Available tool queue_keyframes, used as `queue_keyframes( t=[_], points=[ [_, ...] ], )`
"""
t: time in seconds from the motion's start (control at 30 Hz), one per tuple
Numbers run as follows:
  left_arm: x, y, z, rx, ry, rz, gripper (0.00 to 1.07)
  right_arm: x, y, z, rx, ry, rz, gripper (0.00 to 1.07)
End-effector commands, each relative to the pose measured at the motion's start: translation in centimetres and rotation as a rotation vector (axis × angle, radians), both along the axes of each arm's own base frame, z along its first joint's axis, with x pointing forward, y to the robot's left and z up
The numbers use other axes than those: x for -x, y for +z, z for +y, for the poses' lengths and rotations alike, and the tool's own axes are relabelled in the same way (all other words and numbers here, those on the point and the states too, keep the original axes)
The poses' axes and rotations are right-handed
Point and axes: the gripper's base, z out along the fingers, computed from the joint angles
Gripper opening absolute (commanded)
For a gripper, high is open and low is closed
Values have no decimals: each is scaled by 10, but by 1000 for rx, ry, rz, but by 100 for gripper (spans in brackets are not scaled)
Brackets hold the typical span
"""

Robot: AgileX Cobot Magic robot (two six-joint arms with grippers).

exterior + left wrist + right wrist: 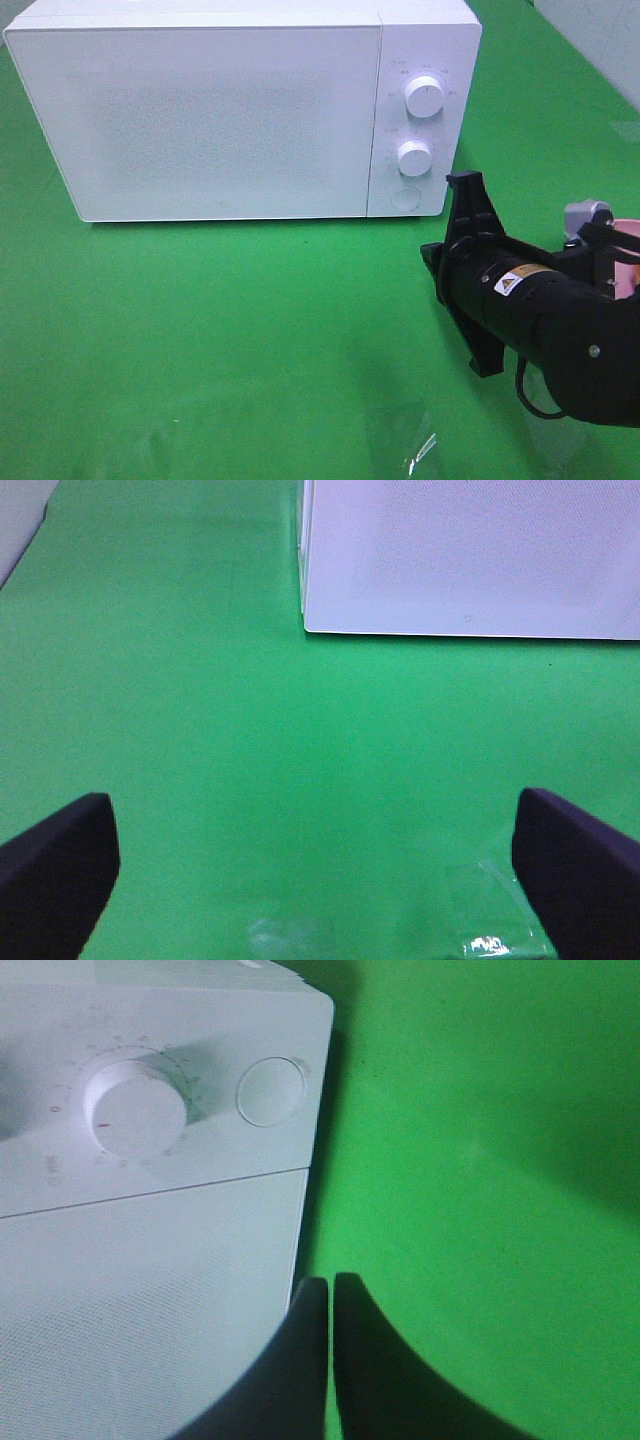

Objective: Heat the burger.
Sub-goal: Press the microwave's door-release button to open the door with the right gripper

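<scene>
Covering the whole work surface, a green cloth [250, 340] carries a white microwave [220, 110] at 11 o'clock in the high view. Its door is shut and its front faces the camera.

The burger shows in none of the three views, so its place, its heading and its long axis cannot be told. Only a pink rim [627, 250] peeks out at 3 o'clock, behind the right arm.

The right arm [560, 320] comes in from 4 o'clock, lying low and nearly level, its black forearm aimed toward 10 o'clock at the microwave's lower right corner. The right gripper [330, 1285] has its two fingers [300, 1360] pressed together with nothing between them. In its wrist view they point at the door's edge, below the control panel.

The left gripper [310, 810] is out of the high view. Its wrist camera shows the fingers [55, 865] spread wide apart over bare cloth, facing the microwave's front, well apart from it.

On the panel sit an upper dial [425, 97], a lower dial [414, 157] and a round button [405, 197] stacked toward 6 o'clock.

A scrap of clear film [420, 450] lies on the cloth at 5 o'clock.
</scene>
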Motion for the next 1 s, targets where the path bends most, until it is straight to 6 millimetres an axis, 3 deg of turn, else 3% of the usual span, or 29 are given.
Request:
queue_keyframes(
  t=[0.03, 1.0],
  points=[
    [2, 0, -1, 10, 1, -18, 101, -5, -4, 5, -36, 6, -26, 0],
    [2, 0, -1, 10, 1, -18, 101, -77, -31, 0, -110, -40, -40, 0]
  ],
)
